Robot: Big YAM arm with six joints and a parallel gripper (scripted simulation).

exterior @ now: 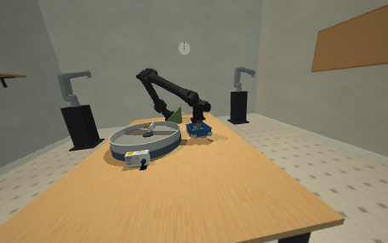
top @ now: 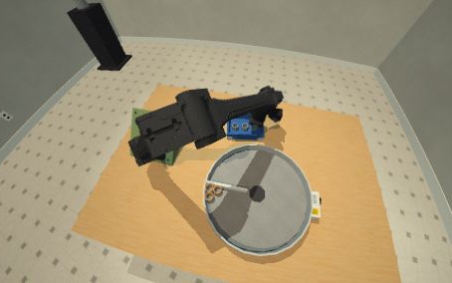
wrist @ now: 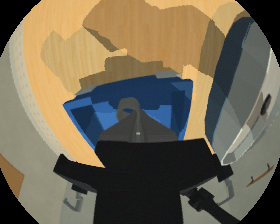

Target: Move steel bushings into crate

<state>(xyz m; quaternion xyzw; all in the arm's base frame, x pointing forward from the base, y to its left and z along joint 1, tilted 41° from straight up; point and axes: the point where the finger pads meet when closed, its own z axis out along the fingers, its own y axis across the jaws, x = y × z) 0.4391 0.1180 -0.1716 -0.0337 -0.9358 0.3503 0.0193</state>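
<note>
My gripper (exterior: 197, 121) (wrist: 138, 112) hangs just above the blue crate (top: 232, 134) (exterior: 202, 131) (wrist: 91, 115) and is shut on a small grey steel bushing (wrist: 128, 104). Two steel bushings (top: 235, 126) (top: 246, 127) stand inside the crate. The grey round turntable (top: 294, 169) (exterior: 145, 148) (wrist: 247, 96) sits next to the crate, nearer the table's front. A few brass-coloured bushings (top: 213, 191) (exterior: 149, 126) lie at its left rim beside a grey wiper bar (top: 230, 186). In the top view the arm hides my fingers.
A green wedge (top: 136, 119) (exterior: 176, 115) carries the arm's base, left of the crate. A white control box (top: 316, 205) (exterior: 137, 158) is fixed to the turntable's edge. Black pedestals (top: 100, 37) (exterior: 80, 126) stand on the floor beyond the table.
</note>
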